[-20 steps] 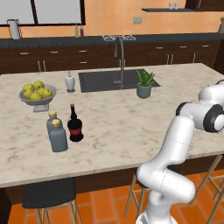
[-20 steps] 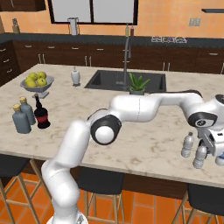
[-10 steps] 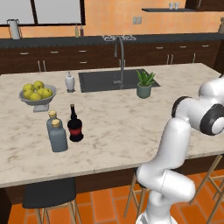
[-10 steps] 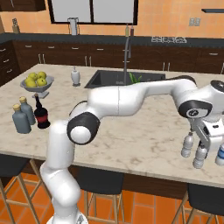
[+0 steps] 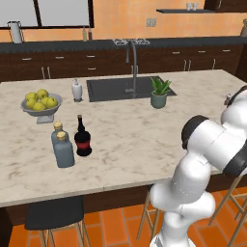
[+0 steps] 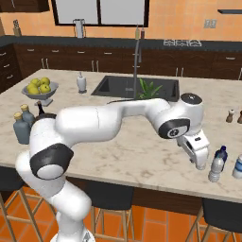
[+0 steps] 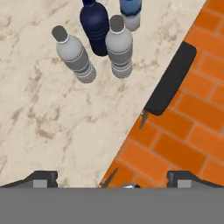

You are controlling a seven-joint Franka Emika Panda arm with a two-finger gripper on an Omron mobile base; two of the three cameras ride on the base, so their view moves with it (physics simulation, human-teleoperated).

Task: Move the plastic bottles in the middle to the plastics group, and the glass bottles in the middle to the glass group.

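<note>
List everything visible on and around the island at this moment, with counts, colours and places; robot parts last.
Dark glass bottle: one, near-black with red band, left part of the island beside the cork-topped bottles.
Cork-topped bottles: two, grey-blue, left part of the island.
Plastic bottles: two pale grey, plus one dark blue and one light blue, clustered near the island's right front edge.
Fruit bowl: one, grey, yellow fruit.
Soap dispenser: one, white, left of the sink.
Potted plant: one, green.
Shakers: two, brown, far right.
Gripper: open, beside the plastic bottles.
</note>
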